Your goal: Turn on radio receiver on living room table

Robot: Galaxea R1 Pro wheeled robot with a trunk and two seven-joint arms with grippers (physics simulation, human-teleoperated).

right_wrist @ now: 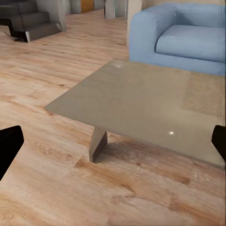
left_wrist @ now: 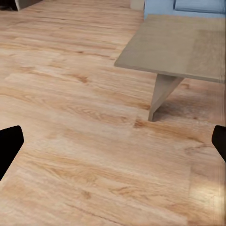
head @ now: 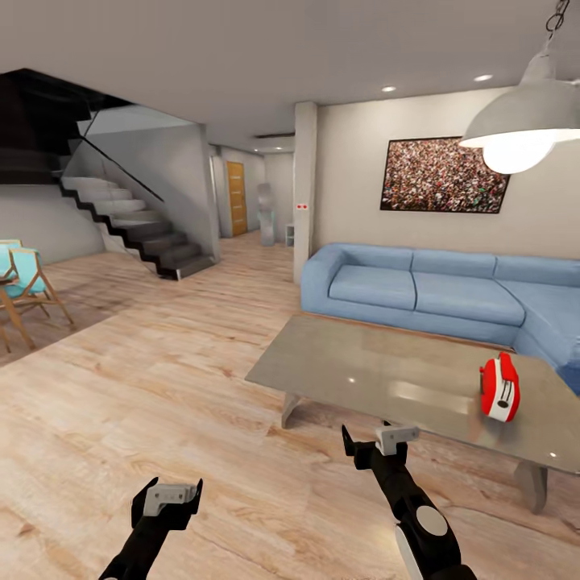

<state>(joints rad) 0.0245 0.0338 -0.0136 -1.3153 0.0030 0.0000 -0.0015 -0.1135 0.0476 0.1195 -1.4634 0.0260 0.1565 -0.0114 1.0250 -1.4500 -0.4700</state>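
Grippers first, low in the head view: the left gripper (head: 167, 498) hangs over bare wood floor (head: 161, 379), and the right gripper (head: 372, 445) sits a little further forward, just short of the table's near edge. Both are empty. In each wrist view the dark fingertips (left_wrist: 10, 146) sit at the far edges of the frame, so both pairs of jaws are spread wide with nothing between them; same story for the right fingertips (right_wrist: 9, 143).

Next out, the table (head: 387, 370), low and grey with a glossy top. The left wrist view catches one corner of it and an angled leg (left_wrist: 162, 94) on the floorboards. The right wrist view takes in far more of the shiny top, with the blue sofa (right_wrist: 188, 37) behind.

Now the radio receiver (head: 500, 387): the head view has it standing on edge toward the table's right end, red and white, well apart from both grippers.

Beyond the table, the sofa runs along the beige wall under a framed crowd picture (head: 445, 175). A pendant lamp (head: 524, 129) hangs at the upper right. Far left, a dark staircase (head: 137, 225) and folding chairs (head: 28, 282).
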